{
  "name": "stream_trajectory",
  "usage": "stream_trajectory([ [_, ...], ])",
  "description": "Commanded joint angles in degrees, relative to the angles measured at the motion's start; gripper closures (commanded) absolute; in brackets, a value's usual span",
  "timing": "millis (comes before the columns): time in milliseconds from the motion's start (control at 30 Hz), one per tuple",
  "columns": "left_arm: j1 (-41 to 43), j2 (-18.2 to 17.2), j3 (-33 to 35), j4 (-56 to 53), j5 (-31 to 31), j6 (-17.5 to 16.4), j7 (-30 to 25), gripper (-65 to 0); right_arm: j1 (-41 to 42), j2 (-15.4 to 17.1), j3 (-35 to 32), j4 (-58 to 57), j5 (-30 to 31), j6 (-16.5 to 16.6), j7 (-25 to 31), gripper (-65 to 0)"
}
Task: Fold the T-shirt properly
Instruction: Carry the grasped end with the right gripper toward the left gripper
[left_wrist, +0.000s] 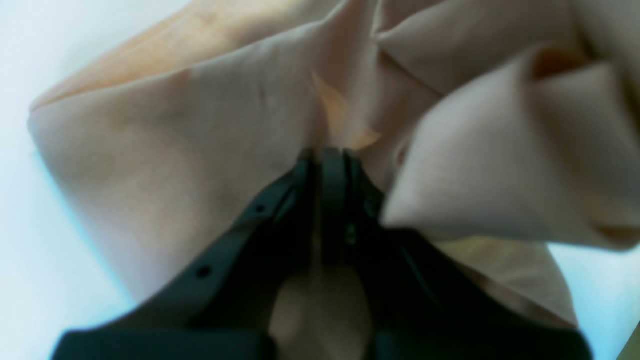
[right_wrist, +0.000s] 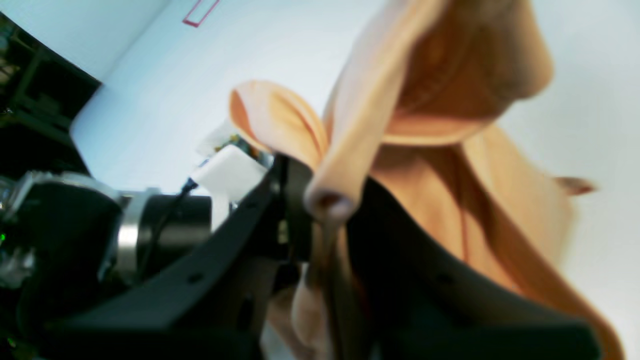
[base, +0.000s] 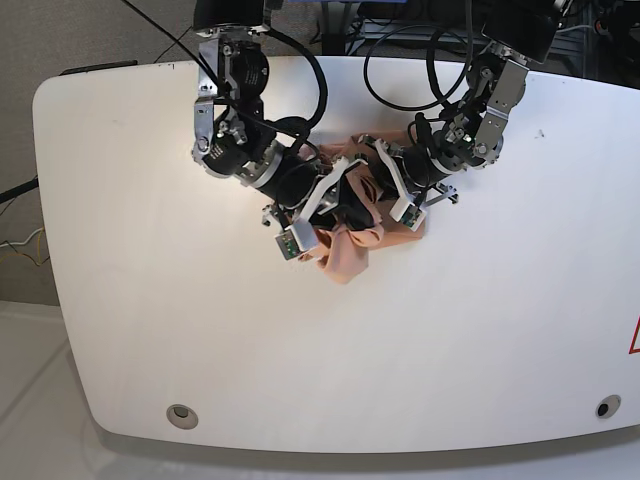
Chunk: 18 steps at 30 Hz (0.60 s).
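Note:
The peach T-shirt (base: 346, 256) lies bunched in a crumpled heap at the middle of the white table (base: 200, 330), between both arms. My left gripper (left_wrist: 330, 154) is shut on a fold of the T-shirt (left_wrist: 175, 140), with loose folds hanging around its black fingers. My right gripper (right_wrist: 312, 192) is shut on another bunch of the T-shirt (right_wrist: 500, 225), cloth running down between its jaws. In the base view the left gripper (base: 372, 165) comes in from the right and the right gripper (base: 338, 203) from the left, tips close together in the cloth.
Two round holes (base: 181, 413) (base: 600, 407) sit near the table's front edge. A red mark (base: 635, 335) shows at the right edge. Cables and dark equipment (base: 400, 30) stand behind the table's far edge. Bare white surface surrounds the heap.

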Motion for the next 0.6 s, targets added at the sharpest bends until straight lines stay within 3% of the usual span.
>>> stream_trajectory([
  [0, 0.0, -0.2, 0.0, -0.1, 1.2, 0.4, 2.8, -2.6, 0.7, -0.3, -1.0, -1.9, 1.3, 0.4, 3.2, 0.0],
  [567, 0.1, -0.3, -0.4, 0.5, 1.1, 0.4, 2.8, -2.9, 2.0, -0.3, -1.1, -11.3, 1.2, 0.5, 4.7, -1.3],
])
